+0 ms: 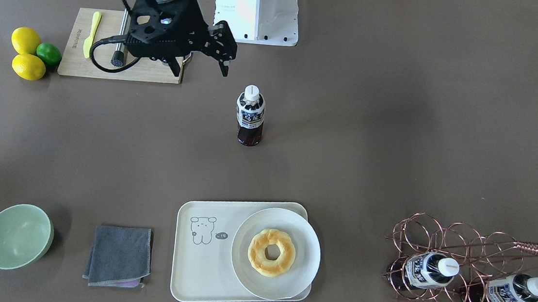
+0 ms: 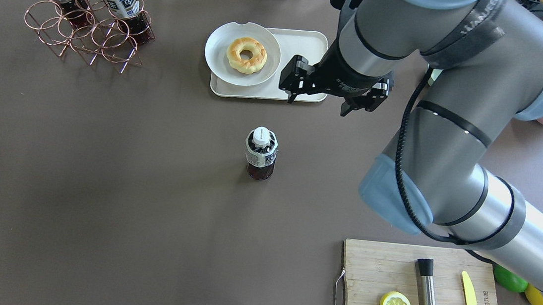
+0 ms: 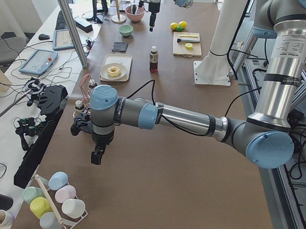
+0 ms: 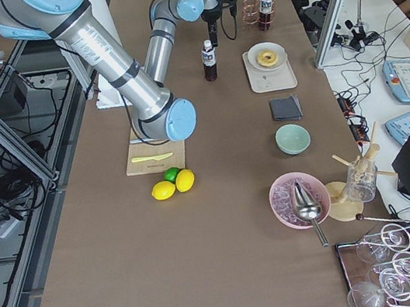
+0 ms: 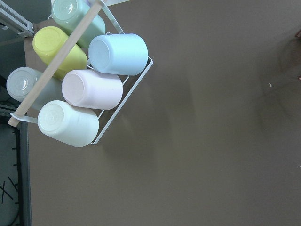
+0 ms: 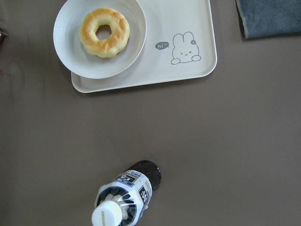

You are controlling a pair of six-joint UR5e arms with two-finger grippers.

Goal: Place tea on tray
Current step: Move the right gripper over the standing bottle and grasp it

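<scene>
- The tea (image 1: 251,115) stands upright on the bare table. It is well apart from the tray (image 1: 200,271) and nothing touches it.
- My right gripper (image 1: 201,69) hangs above and to one side of the bottle, jaws spread wide and holding nothing. My right wrist camera looks down on the white cap near the lower edge of its view, so I judge I am not yet lined up over it.
- Coming down off-centre is the first risk. A finger could clip the cap or shoulder and topple this tall, narrow bottle, which would then roll.
- A grip on the smooth label alone might let it slip during the carry.
- On the tray, the plate (image 1: 306,259) with the doughnut (image 1: 272,252) fills most of one end and overhangs the rim. Only the end with the drawing is free.
- Setting the bottle's base partly on the plate's edge would leave it tilted and likely to fall.
- My left gripper (image 3: 97,155) is far off near the table's end. I cannot tell how wide it is.
</scene>
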